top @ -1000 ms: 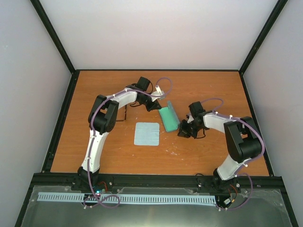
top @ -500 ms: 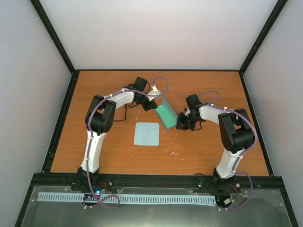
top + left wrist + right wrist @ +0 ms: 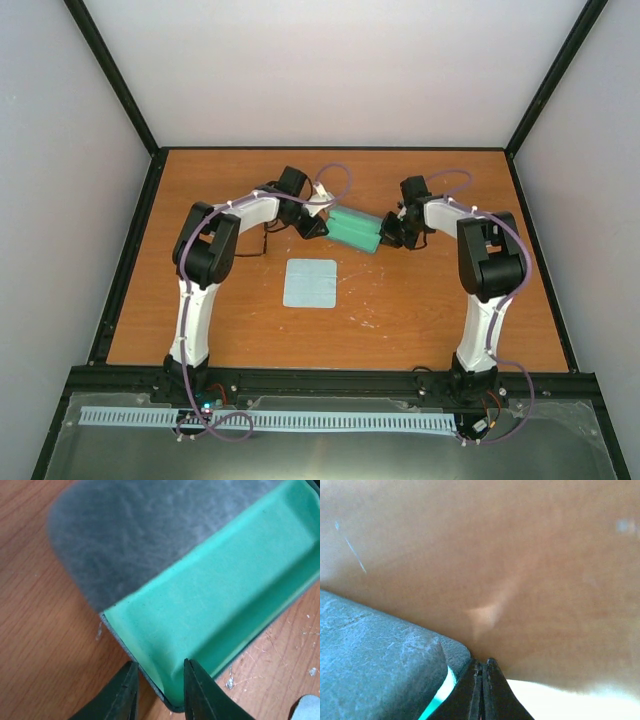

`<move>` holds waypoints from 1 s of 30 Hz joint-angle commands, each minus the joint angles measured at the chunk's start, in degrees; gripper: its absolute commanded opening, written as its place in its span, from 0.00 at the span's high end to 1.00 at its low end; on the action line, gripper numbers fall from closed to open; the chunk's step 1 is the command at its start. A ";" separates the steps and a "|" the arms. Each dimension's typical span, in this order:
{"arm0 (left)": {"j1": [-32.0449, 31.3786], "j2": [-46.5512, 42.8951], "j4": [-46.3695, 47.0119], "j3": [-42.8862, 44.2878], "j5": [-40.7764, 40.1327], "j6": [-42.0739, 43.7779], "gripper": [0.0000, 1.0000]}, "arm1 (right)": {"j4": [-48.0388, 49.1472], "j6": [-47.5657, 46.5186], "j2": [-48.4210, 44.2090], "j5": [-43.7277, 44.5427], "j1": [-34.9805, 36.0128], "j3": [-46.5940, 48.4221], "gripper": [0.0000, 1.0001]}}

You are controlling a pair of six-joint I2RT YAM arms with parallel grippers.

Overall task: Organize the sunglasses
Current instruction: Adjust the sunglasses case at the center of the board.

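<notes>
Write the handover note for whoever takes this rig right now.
Left gripper: fingers straddle one wall of the open glasses case, opening, not pinching it.
Right gripper: shut, pinching the thin edge at the case's other end.
Sunglasses: on the table left of the case, beside the left arm.
Light-blue cloth: flat, nearer the bases.
Done: case open, no glasses in it.
Left: put the sunglasses in, close the case.
</notes>
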 commanded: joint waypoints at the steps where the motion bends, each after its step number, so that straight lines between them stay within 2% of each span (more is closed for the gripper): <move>1: -1.70 -0.50 -5.21 -2.58 3.27 -0.65 0.71 | 1.80 -2.70 5.01 0.45 0.96 5.53 0.97; 6: -2.39 -2.01 -4.87 -4.94 4.32 -1.54 0.68 | 0.14 -4.17 8.49 0.29 -0.37 9.89 0.97; 11: -4.64 -3.14 -4.82 -7.38 5.08 -1.54 0.56 | 0.08 -4.72 10.19 0.57 -0.98 11.05 0.97; 15: -6.36 -4.17 -4.54 -9.11 4.85 -1.36 0.53 | 0.04 -5.24 11.23 0.40 -1.58 11.62 0.97; 22: -5.92 -5.01 -3.98 -9.77 -2.92 -0.19 0.48 | -1.84 -6.84 8.46 1.39 -1.66 9.97 0.97; 30: -3.05 -4.10 -2.44 -6.68 -6.61 -0.63 0.40 | -2.17 -8.23 4.89 0.96 -1.61 5.37 0.97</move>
